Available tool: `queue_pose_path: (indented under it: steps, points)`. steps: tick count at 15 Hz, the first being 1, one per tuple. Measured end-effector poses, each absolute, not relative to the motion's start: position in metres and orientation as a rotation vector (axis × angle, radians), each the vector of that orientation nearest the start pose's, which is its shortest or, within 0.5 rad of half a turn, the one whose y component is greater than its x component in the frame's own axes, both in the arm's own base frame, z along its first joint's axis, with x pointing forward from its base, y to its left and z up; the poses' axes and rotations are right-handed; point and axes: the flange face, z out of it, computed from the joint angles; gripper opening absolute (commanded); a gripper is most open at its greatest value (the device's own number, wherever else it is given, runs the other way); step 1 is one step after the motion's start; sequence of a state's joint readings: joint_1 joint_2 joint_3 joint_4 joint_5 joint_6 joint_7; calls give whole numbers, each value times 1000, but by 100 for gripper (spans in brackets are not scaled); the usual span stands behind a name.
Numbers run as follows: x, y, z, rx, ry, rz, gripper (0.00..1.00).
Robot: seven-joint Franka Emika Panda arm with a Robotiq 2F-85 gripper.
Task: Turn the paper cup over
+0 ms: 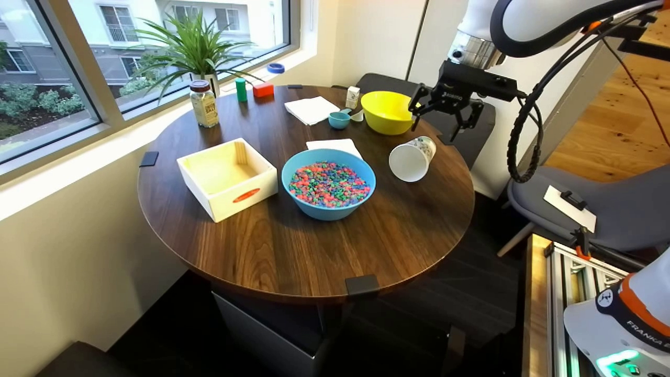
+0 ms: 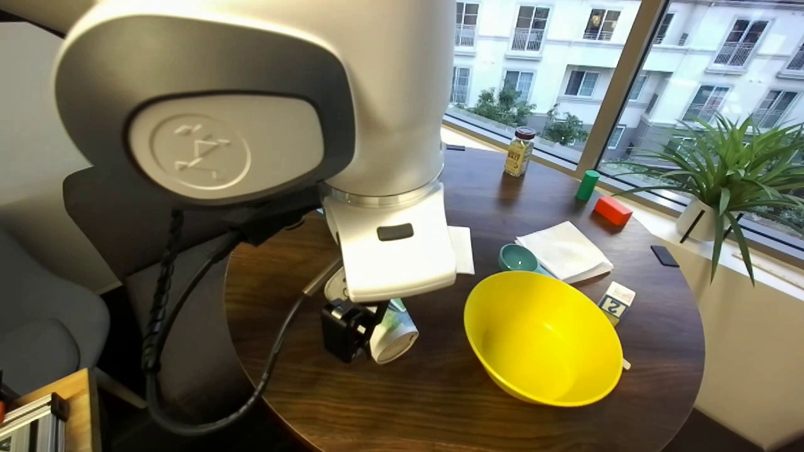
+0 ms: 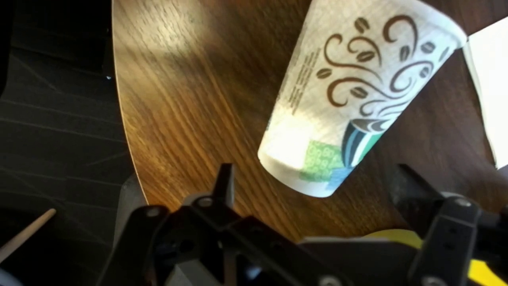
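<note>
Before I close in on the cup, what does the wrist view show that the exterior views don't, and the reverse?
Only the wrist view shows the small lettering on the cup. Only the exterior views show the plant, the jar and, in an exterior view, the box, the blue bowl and the cup's open mouth. Both share the cup on its side, the table, a white sheet, the open gripper and the yellow bowl, partly in the wrist view.

The white arm [image 2: 396,113] holds its claw [image 1: 434,132] pointing downward, fingers [image 3: 225,182] spread wide apart.
</note>
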State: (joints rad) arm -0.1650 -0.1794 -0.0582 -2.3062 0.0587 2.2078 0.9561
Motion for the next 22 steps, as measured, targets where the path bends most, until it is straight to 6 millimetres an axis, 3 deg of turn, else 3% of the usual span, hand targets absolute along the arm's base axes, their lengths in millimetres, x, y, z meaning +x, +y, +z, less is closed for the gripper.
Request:
queue_pose_path:
  steps: [12, 22]
  points:
    - [484, -113, 399, -2387, 1899, 20, 100]
    - [491, -124, 389, -2360, 1937, 44, 100]
